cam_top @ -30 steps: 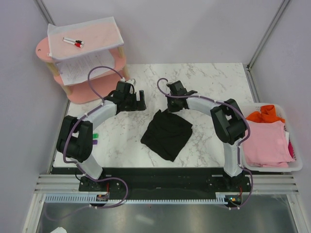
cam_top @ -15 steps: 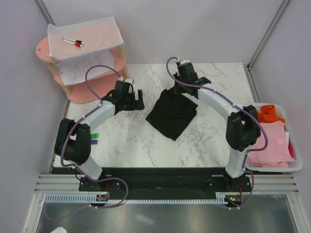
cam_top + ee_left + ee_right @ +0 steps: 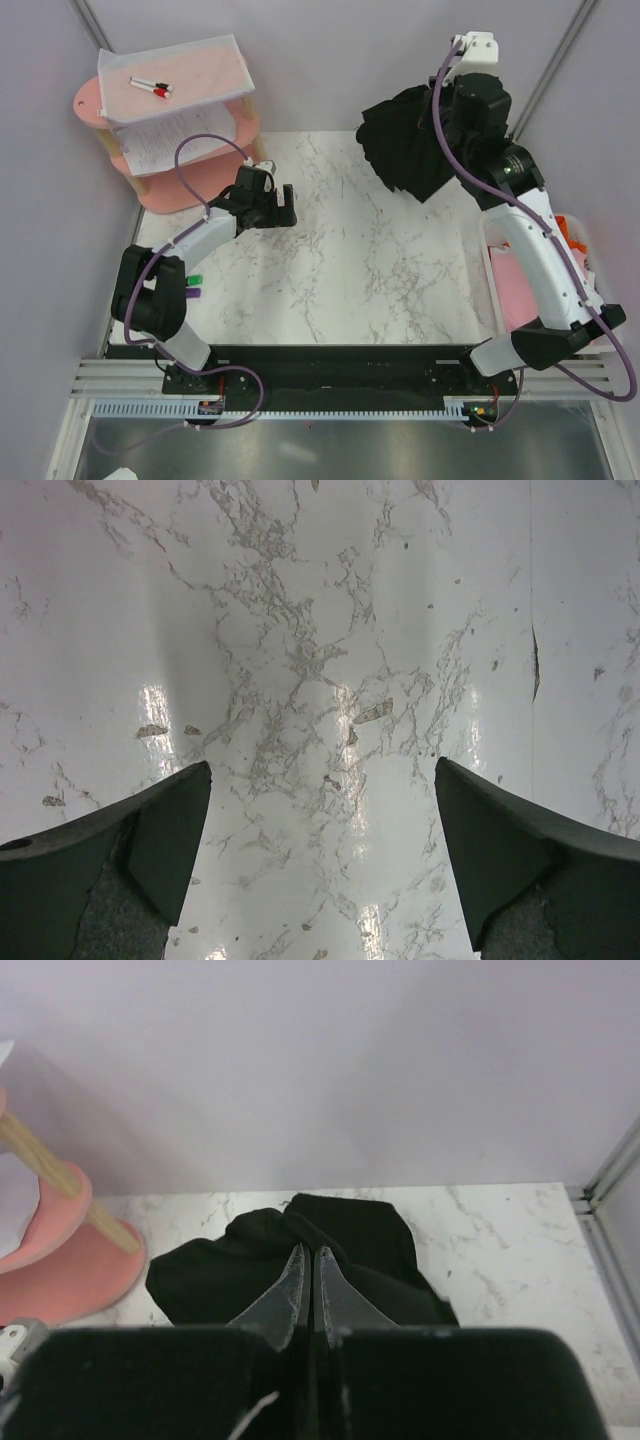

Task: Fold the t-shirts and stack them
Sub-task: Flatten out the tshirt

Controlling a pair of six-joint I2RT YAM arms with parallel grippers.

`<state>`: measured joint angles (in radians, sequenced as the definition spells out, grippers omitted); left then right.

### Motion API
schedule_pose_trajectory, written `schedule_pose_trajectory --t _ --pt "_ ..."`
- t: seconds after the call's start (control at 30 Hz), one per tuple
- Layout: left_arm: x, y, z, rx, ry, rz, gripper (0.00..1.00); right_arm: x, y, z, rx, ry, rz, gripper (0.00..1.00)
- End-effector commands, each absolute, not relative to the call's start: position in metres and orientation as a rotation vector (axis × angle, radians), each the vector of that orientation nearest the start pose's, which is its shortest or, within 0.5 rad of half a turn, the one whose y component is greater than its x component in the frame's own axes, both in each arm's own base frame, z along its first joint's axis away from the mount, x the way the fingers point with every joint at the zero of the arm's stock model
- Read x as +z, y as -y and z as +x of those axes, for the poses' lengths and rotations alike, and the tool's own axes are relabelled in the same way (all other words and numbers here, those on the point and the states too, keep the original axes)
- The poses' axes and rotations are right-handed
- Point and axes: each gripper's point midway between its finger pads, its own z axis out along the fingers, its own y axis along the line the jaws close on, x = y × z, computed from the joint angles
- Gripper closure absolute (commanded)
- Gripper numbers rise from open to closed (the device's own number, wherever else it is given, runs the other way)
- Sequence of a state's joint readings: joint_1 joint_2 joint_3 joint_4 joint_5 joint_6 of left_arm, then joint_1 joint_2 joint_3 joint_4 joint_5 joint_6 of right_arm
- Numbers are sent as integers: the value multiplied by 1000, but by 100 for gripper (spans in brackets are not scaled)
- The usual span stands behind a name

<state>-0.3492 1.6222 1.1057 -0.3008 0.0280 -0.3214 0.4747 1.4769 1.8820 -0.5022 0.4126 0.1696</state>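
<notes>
My right gripper [image 3: 447, 128] is raised high over the table's far right corner, shut on the black t-shirt [image 3: 405, 148], which hangs bunched from it clear of the table. In the right wrist view the closed gripper [image 3: 310, 1252] pinches a fold of the black t-shirt [image 3: 220, 1275]. My left gripper [image 3: 283, 209] is open and empty just above the marble table [image 3: 350, 270] at the left; in its wrist view the fingers [image 3: 150, 830] stand wide apart over bare marble. A pink t-shirt [image 3: 512, 290] and an orange one [image 3: 570, 232] lie in the basket at the right.
A white basket [image 3: 600, 345] stands at the table's right edge, partly hidden by my right arm. A pink three-tier shelf [image 3: 170, 110] with printed paper sheets and markers stands at the back left. Small green and purple items [image 3: 194, 287] lie by the left arm.
My right gripper has lifted the black t-shirt off the table and carried it up and to the far right. The left gripper has stayed almost still.
</notes>
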Motion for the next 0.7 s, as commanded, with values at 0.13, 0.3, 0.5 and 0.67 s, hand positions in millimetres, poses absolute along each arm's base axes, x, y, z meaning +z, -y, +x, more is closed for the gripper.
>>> schedule_pose_trajectory --t 0.13,0.3,0.5,0.67 --pt "111 161 386 -350 -2381 65 0 559 -89 357 54 -1475 114 100" --pt "109 159 385 -341 -2385 54 0 562 -105 354 143 -1473 56 100" --pt "111 155 382 -329 -2377 48 0 472 -206 381 443 -1688 -182 100" --pt "115 136 385 -210 -2363 -36 0 396 -313 362 562 -1822 -458 100"
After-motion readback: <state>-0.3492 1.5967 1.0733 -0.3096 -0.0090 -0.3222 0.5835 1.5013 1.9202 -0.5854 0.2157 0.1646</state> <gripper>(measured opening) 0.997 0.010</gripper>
